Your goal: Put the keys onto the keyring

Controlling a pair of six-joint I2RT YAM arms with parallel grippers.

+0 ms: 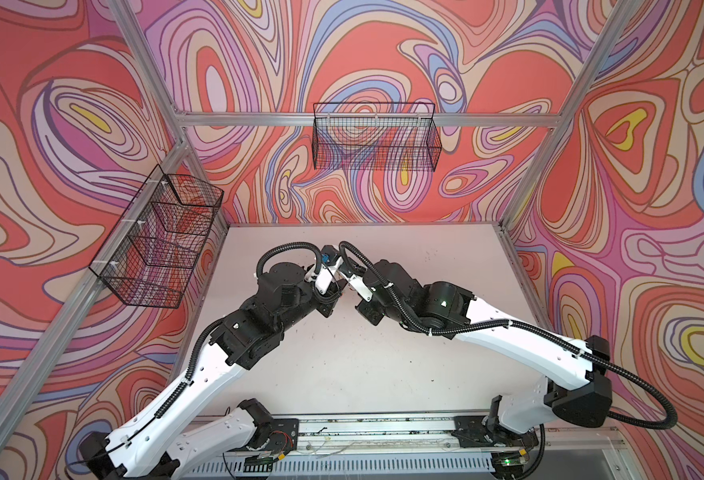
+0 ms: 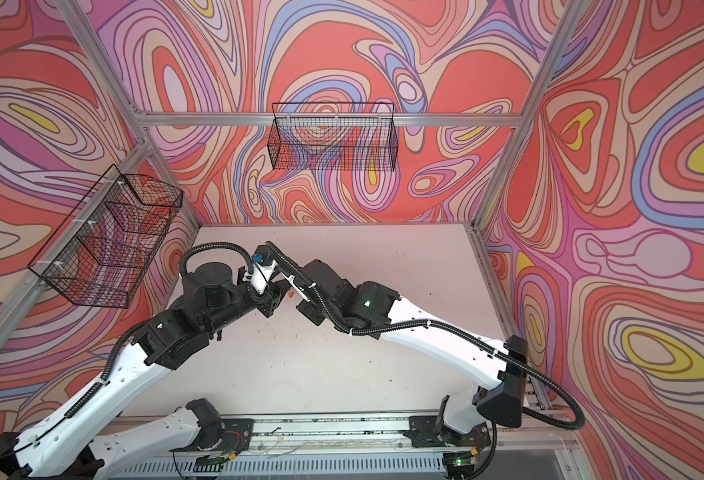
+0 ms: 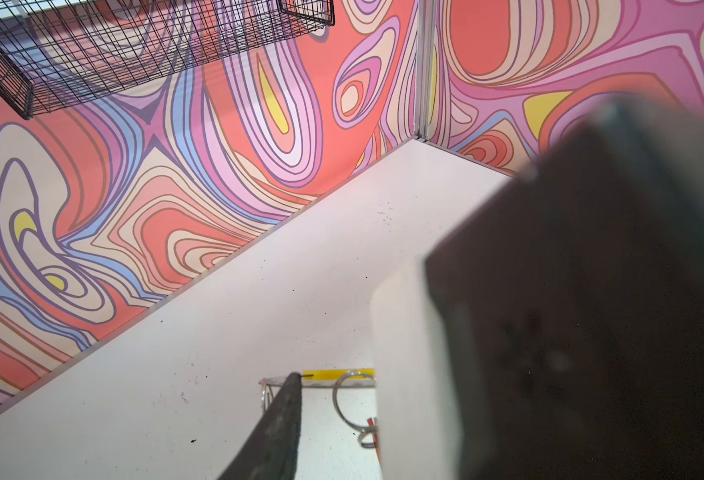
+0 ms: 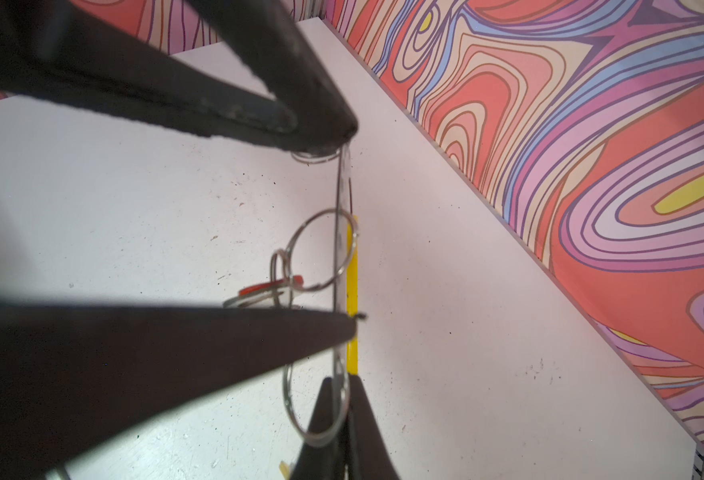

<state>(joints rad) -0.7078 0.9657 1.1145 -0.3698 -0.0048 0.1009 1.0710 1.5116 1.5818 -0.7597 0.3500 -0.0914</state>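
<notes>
A black wire basket point(image 1: 377, 137) is hanging on the back wall. Another black wire basket point(image 1: 156, 239) with little boxes inside is hanging on the left wall. Swirly red, pink and purple walls point(image 1: 383, 50) are standing around a white table point(image 1: 383, 353). Shiny metal bars point(image 1: 258, 119) are running along the edges.

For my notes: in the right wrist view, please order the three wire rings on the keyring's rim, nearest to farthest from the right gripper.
1. Near-end wire ring, beside the right gripper.
2. Middle wire ring, with the red-tagged key, midway along the keyring.
3. Far-end wire ring, at the keyring's opposite end.
</notes>
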